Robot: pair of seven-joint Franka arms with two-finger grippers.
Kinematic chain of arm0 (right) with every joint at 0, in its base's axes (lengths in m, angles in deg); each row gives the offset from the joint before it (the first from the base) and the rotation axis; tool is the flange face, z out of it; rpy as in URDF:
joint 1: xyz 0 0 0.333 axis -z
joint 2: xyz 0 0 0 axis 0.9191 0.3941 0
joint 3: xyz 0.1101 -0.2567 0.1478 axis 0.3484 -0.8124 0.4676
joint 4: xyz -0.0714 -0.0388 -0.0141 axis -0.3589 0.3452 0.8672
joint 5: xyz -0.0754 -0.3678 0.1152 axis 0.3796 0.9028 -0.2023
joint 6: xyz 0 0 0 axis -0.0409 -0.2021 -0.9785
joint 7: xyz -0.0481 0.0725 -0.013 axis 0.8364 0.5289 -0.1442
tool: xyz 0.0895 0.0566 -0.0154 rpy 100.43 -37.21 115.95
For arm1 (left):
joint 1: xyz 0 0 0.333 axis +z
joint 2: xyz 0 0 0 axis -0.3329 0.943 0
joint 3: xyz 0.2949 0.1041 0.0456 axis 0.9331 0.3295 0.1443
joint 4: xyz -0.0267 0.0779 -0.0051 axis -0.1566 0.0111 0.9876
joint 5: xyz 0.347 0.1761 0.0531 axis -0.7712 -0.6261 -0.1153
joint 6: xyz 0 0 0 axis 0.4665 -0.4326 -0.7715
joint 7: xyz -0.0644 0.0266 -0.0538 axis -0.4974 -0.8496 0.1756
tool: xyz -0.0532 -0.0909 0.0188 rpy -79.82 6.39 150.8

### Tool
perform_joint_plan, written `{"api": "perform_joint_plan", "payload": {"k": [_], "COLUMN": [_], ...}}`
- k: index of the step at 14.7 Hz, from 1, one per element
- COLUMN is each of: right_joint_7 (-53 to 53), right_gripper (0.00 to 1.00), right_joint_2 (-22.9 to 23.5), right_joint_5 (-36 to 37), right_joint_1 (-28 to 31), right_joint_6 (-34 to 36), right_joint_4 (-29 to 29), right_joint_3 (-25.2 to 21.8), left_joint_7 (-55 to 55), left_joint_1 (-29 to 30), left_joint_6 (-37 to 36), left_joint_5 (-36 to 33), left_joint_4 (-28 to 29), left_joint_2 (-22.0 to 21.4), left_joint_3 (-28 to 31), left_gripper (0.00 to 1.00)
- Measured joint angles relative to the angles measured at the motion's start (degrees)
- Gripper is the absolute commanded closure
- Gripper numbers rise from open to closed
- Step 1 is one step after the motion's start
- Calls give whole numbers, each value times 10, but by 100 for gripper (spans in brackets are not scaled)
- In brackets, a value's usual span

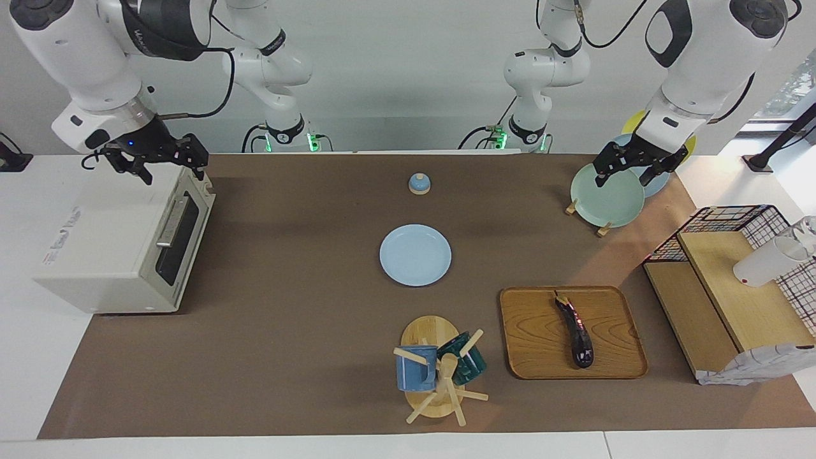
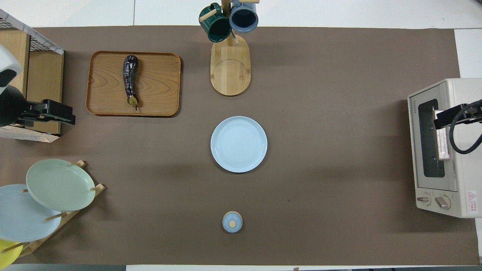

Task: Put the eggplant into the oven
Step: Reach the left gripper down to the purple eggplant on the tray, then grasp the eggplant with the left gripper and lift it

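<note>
Mug rack [image 1: 435, 376] sits closest to the facing camera, with a blue mug [image 1: 417, 368] and a dark green mug [image 1: 465, 363] hanging off it. Right next to it, toward the left arm's end, is the wooden tray [image 1: 535, 338] with the eggplant [image 1: 575, 331] lying flat on it. Its long axis runs roughly 12-to-6 in the overhead view, stem tip at 6 o'clock, so the stem points back at the robots.

Oven [image 1: 121, 248] is at the right arm's end of the table, door closed. Only the overhead view shows its two knobs [image 2: 433, 200]; the facing view shows the bar handle [image 1: 173, 222] from the side instead.

Right gripper [image 1: 162, 167] hangs over the oven's top edge, holding nothing; its fingers are fully open. Left gripper [image 1: 631, 167] is up over the plate rack [image 1: 603, 228] by the pale green plate [image 1: 609, 197], also empty, fingers fully open too. Light blue plate [image 1: 415, 254] sits mid-table, with a small lidded blue dish [image 1: 419, 183] nearer the robots.
</note>
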Motion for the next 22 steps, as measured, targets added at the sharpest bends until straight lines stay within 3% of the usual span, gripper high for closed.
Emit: {"api": "perform_joint_plan", "payload": {"k": [12, 14, 15, 18, 22], "right_joint_7": [0, -6, -9, -23, -22], "right_gripper": [0, 76, 100, 100, 100], "right_joint_2": [-1, -1, -1, -5, -17], "right_joint_5": [0, 0, 0, 1, 34], "right_joint_1": [0, -1, -1, 0, 17], "right_joint_6": [-10, -25, -27, -59, -162], "right_joint_4": [0, 0, -1, -24, -109], "right_joint_3": [1, 1, 1, 1, -2], "left_joint_7": [0, 0, 0, 0, 0], "left_joint_1": [-2, -2, -3, -14, -25], "left_joint_6": [29, 48, 60, 126, 259], "left_joint_5": [0, 0, 0, 5, 7], "left_joint_4": [1, 4, 9, 18, 18], "left_joint_2": [0, 4, 11, 74, 187], "left_joint_3": [-2, -2, -3, -7, -8], "left_gripper": [0, 0, 0, 0, 0]}}
